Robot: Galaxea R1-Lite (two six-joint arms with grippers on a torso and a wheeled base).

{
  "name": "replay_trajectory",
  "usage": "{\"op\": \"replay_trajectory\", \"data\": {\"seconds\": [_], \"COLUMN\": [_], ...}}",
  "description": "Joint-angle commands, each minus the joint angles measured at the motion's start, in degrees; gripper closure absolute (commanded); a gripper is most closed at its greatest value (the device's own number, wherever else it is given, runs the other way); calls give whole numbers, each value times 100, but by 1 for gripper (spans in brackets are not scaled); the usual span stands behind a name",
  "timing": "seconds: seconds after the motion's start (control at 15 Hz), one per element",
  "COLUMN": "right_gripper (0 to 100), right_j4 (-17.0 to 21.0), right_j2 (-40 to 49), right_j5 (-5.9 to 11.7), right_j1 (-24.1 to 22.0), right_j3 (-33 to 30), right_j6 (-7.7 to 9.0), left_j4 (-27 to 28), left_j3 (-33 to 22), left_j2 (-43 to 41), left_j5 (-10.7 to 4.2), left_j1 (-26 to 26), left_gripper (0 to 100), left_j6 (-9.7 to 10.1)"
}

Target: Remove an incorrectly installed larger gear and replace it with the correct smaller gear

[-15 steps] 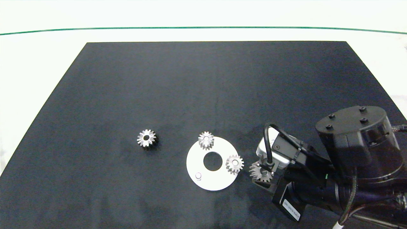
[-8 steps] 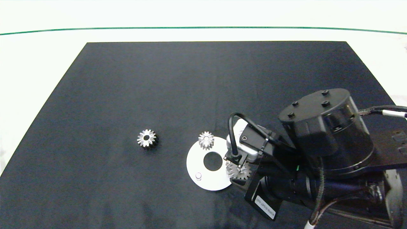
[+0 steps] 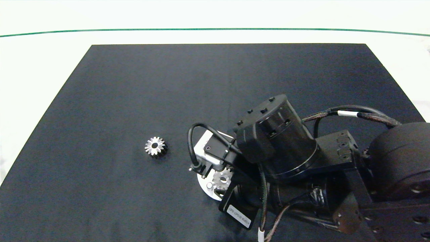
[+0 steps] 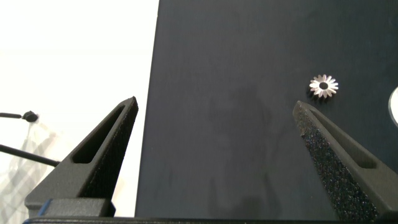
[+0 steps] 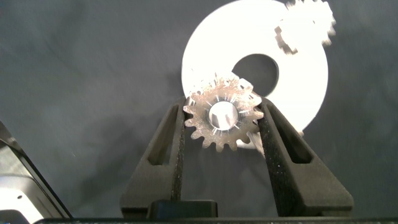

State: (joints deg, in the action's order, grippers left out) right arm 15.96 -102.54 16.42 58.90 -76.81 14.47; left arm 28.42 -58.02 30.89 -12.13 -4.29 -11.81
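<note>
The larger gear (image 3: 155, 146), a thick starburst-toothed one, lies alone on the black mat, left of the white disc plate (image 3: 204, 181); it also shows small in the left wrist view as the larger gear (image 4: 323, 86). My right gripper (image 3: 220, 179) hangs over the plate's near-left part, shut on the smaller gear (image 3: 222, 178), which sits just right of a bare peg (image 3: 209, 185). In the right wrist view the smaller gear (image 5: 222, 115) is pinched by its teeth between both fingers (image 5: 174, 134), over the plate (image 5: 211, 43) beside its centre hole. My left gripper (image 4: 216, 106) is open, off to the left.
A second blunt-toothed gear (image 5: 305, 22) sits on the plate beyond the held one. The right arm (image 3: 278, 144) covers most of the plate in the head view. The black mat (image 3: 215, 74) ends at a white table (image 4: 74, 62) by the left gripper.
The right arm has swung left, carrying the gear from beside the plate's right edge to over its near-left part by the bare peg. It now hides the two mounted gears in the head view.
</note>
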Motion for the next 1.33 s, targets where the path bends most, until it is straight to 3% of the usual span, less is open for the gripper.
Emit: {"op": "replay_trajectory", "data": {"seconds": [0.07,1.2,1.33], "right_gripper": [72,72,72], "right_j4": [21,21,21], "right_j2": [-390,-917,-944], "right_j5": [45,151,274], "right_j1": [51,33,25], "right_j3": [-211,-563,-598], "right_j6": [12,-6,3], "left_j4": [15,32,41], "left_j3": [1,115,177], "left_j2": [-66,-233,-259], "left_j5": [-9,-9,-9], "left_j1": [-2,-19,-19], "left_gripper": [0,0,0], "left_j6": [-5,-5,-14]}}
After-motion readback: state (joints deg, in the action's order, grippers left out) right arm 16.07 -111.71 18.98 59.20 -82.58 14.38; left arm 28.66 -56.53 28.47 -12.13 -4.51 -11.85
